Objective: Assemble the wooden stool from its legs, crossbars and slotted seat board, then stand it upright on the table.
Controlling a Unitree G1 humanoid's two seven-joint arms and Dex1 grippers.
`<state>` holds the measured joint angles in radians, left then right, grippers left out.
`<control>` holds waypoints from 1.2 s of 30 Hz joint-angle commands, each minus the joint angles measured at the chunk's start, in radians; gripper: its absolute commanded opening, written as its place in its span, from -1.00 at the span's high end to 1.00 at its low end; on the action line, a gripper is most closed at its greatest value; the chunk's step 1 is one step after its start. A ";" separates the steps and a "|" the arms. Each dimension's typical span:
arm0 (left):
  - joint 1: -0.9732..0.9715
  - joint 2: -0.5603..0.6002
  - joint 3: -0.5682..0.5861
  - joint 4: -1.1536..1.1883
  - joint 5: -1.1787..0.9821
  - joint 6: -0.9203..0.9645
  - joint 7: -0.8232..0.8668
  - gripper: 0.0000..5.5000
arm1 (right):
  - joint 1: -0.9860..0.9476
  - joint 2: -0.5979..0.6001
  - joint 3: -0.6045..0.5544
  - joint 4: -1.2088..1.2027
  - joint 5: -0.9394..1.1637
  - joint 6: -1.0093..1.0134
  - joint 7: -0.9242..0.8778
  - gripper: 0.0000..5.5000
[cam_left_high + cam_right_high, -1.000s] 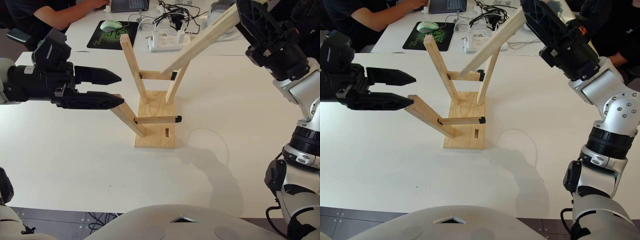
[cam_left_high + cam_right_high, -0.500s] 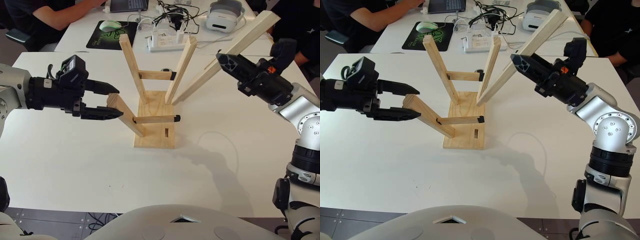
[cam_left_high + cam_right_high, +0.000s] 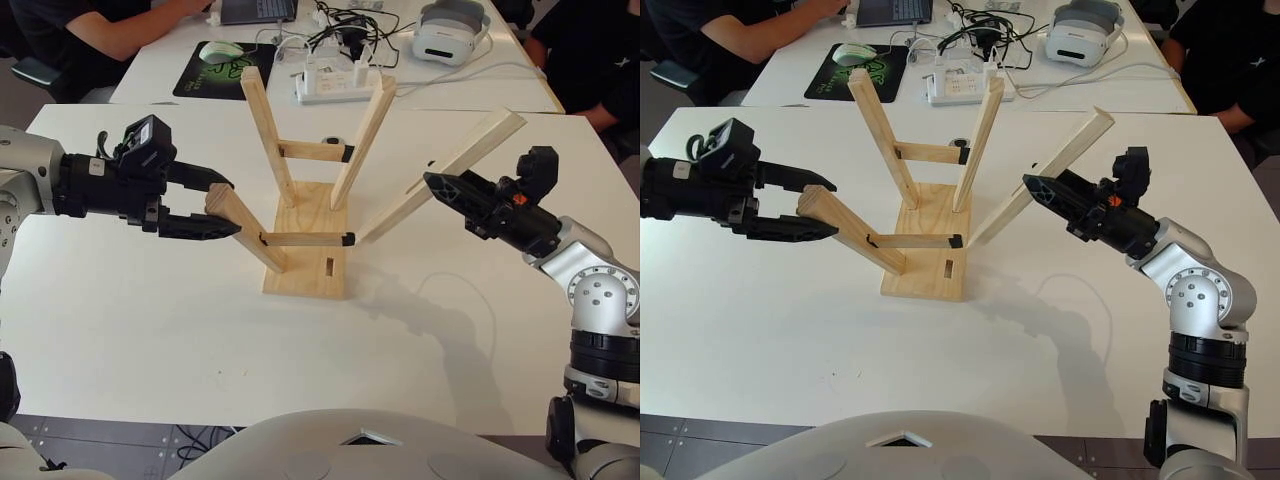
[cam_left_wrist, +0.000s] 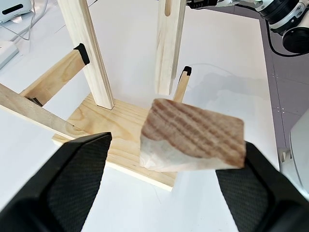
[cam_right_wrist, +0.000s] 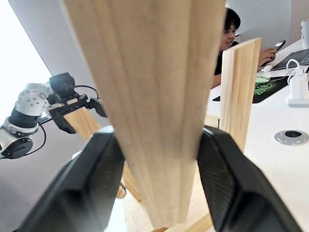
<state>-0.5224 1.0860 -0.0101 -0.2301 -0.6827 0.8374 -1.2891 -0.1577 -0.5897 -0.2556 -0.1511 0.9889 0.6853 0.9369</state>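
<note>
Pale pine is making up every part here: stiff, light sticks with smooth faces that could slide in a loose pinch. I judge each leg is best gripped across its flat sides near the free end, away from the thin crossbar joints, which are probably the weakest spots. From the head cameras, the left gripper (image 3: 232, 206) is sitting with its fingers spread around the top end of the leaning leg (image 3: 248, 238). That leg's foot is resting on the seat board (image 3: 305, 270), ahead of and below the fingertips, and the board is lying flat on the table (image 3: 150, 330). The right gripper (image 3: 432, 185) is clamping the loose leg (image 3: 485, 135) partway along. The leg's lower end is hanging ahead of the fingertips, just beside the board's edge and not yet in the open slot (image 3: 330, 265). Two upright legs (image 3: 262, 130), joined by a crossbar (image 3: 312, 151), are standing between the two grippers. From the left wrist camera, the leaning leg's end grain is sitting between the fingers (image 4: 77, 179), one lying close against it and a gap showing at the other. From the right wrist camera, both fingers (image 5: 91, 193) are pressing the loose leg's sides, with the left gripper showing well beyond them.
</note>
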 commanded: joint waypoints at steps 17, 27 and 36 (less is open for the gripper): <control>-0.094 -0.017 -0.059 0.085 0.070 -0.020 -0.067 -0.33 | 0.036 0.116 0.203 -0.004 -0.235 -0.227 0.122 0.21; -0.080 -0.015 -0.052 0.076 0.070 -0.009 -0.070 -0.33 | 0.040 0.130 0.268 0.041 -0.396 -0.392 0.119 0.22; -0.044 -0.012 -0.032 0.055 0.062 0.004 -0.051 -0.33 | 0.117 0.036 0.366 -0.044 -0.468 -0.403 0.163 0.23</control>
<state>-0.5893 1.0671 -0.0591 -0.1642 -0.6205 0.8336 -1.3504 -0.1002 -0.5107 0.0504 -0.1987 0.5950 0.2579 1.0782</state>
